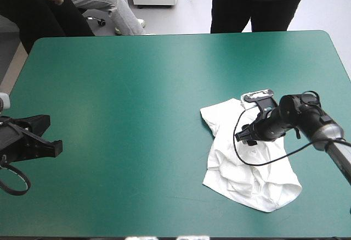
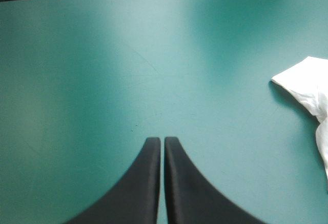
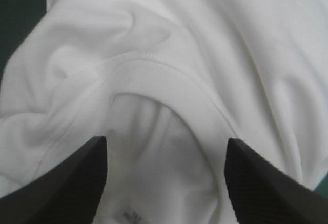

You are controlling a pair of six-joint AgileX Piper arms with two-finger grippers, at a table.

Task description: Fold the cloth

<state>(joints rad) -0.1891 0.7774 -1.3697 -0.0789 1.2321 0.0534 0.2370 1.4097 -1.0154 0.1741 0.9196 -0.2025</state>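
- While the T-shirt (image 1: pixel 241 182) lies as a loose, rumpled heap on the teal-green cover (image 1: pixel 137 86), toward the table's right and near edges, no fold shows in it. Judged: the task is at its very start.
- Material: thin white knit, short-sleeved. Judged light, limp and not fragile. It is likely to sag and drape once lifted, and to drag on the cover rather than slide freely.
- Lie: one sleeve (image 2: pixel 305 78) points toward the table's left side. The ribbed collar (image 3: pixel 169 75) faces up, with soft creases around it.
- Right gripper (image 3: pixel 165 149): fingers stand wide apart with nothing between them. It is low over the T-shirt, and the collar's curve runs just ahead of it, between the two fingertips.
- Left gripper (image 2: pixel 163 141): fingers pressed together into one point, holding nothing. It is over bare cover near the table's left edge, well apart from the T-shirt.
- Hold points, judged: the stitched collar rib is the firmest part in reach and the least likely to slip out of a pinch. The sleeve end offers a second hold for spreading.
- Caution, judged: a deep pinch would probably gather several layers at once. A single hold would leave the rest hanging bunched, so two holds suit it better.
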